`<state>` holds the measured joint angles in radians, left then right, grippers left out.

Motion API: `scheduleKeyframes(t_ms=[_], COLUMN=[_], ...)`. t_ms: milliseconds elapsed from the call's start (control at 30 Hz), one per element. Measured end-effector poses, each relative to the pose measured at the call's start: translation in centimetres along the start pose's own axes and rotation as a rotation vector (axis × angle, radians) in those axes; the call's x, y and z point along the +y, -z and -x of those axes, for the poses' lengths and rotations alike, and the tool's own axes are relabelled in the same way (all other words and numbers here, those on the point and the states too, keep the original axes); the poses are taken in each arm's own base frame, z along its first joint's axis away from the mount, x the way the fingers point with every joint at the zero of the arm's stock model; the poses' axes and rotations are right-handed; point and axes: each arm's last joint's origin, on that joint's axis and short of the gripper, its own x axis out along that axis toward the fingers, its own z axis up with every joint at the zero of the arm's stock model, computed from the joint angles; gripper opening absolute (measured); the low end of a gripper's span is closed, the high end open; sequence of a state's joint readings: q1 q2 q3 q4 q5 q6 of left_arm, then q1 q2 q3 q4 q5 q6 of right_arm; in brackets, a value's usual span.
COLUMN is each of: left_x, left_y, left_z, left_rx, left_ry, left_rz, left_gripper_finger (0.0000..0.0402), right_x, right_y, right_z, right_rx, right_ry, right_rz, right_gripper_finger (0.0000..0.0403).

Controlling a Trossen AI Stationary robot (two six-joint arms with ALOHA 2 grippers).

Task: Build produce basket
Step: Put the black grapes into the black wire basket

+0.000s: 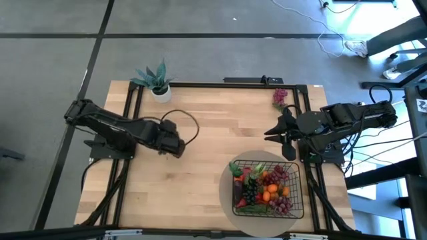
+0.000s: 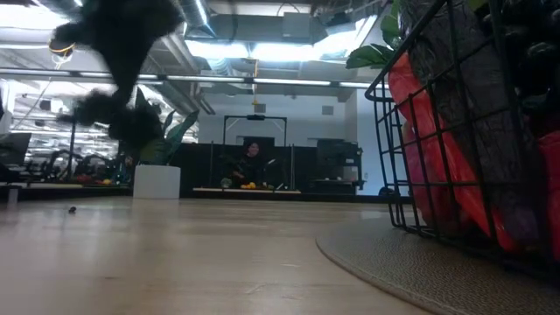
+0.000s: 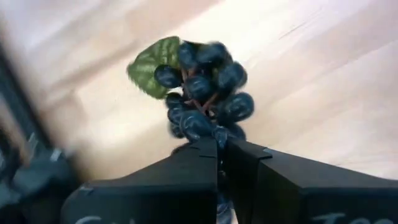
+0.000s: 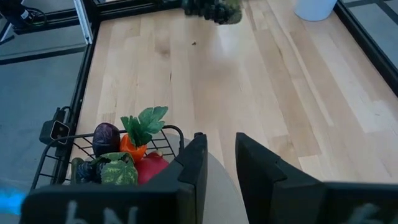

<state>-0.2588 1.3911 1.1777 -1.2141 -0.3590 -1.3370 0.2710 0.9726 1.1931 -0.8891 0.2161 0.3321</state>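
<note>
I have the left gripper jaws clamped on dark grapes; right gripper jaws apart, at the basket's twelve o'clock.

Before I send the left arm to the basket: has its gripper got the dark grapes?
Yes: in the left wrist view the left gripper is shut on the end of the dark grapes away from the leaf.
</note>
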Motion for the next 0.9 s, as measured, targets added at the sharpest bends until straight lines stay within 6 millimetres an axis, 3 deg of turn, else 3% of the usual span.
scheduleKeyframes(t_ms=[300,433,600,900], left_x=[-4.4,-6.3,-8.8,-14.8], left_y=[-3.4,-4.2,-4.7,-4.3], left_z=[7.1,8.9,9.7,7.2], left_rx=[-0.261,-0.385,-0.466,-0.543], left_ry=[0.458,0.662,0.884,1.180], left_rz=[-0.228,-0.279,-0.319,-0.456], left_gripper_finger=[0.0000,0.0000,0.0000,0.0000], right_x=[0.0,-0.2,-0.3,-0.8], right_y=[0.4,0.5,0.7,1.0], right_z=[1.2,1.8,2.7,4.3], right_rx=[0.013,0.000,-0.015,-0.064], right_ry=[-0.112,-0.144,-0.191,-0.213], right_rz=[0.023,0.029,0.073,0.092], right_gripper_finger=[0.0070,0.0070,0.0070,0.0070])
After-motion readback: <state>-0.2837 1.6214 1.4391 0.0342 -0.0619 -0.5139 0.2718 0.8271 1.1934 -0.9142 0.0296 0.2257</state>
